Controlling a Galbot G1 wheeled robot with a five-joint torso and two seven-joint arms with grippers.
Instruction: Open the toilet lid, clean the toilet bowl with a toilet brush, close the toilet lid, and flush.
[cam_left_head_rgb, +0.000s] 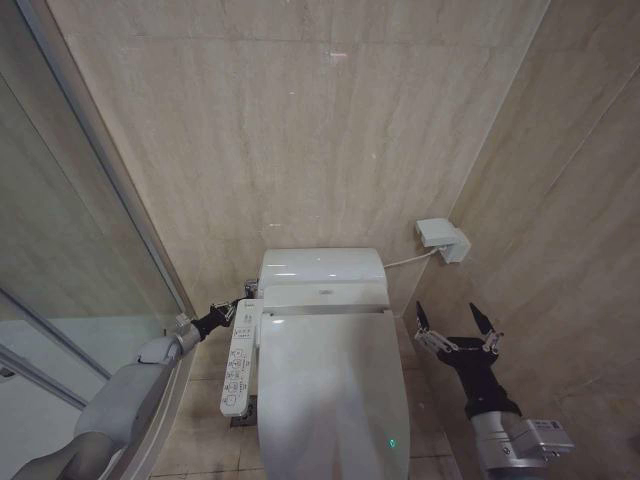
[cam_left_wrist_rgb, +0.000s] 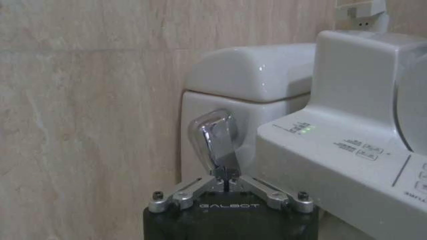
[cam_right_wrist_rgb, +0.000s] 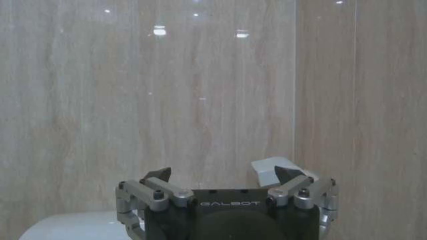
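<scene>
The toilet lid (cam_left_head_rgb: 330, 390) lies shut, flat over the seat, so the toilet bowl is hidden under it. The toilet brush is out of view. My left gripper (cam_left_head_rgb: 232, 310) is at the tank's left side. In the left wrist view the left gripper (cam_left_wrist_rgb: 225, 181) is shut, its tips touching the lower end of the chrome flush lever (cam_left_wrist_rgb: 213, 137). To the right of the toilet, my right gripper (cam_left_head_rgb: 458, 325) hangs open in the air with nothing in it. In the right wrist view the right gripper (cam_right_wrist_rgb: 223, 175) faces the tiled wall.
A white control panel (cam_left_head_rgb: 238, 365) runs along the toilet's left side, just below my left gripper. The tank (cam_left_head_rgb: 322, 265) stands against the beige wall. A white wall socket (cam_left_head_rgb: 443, 240) with a cable sits right of the tank. A glass partition (cam_left_head_rgb: 70, 250) closes off the left.
</scene>
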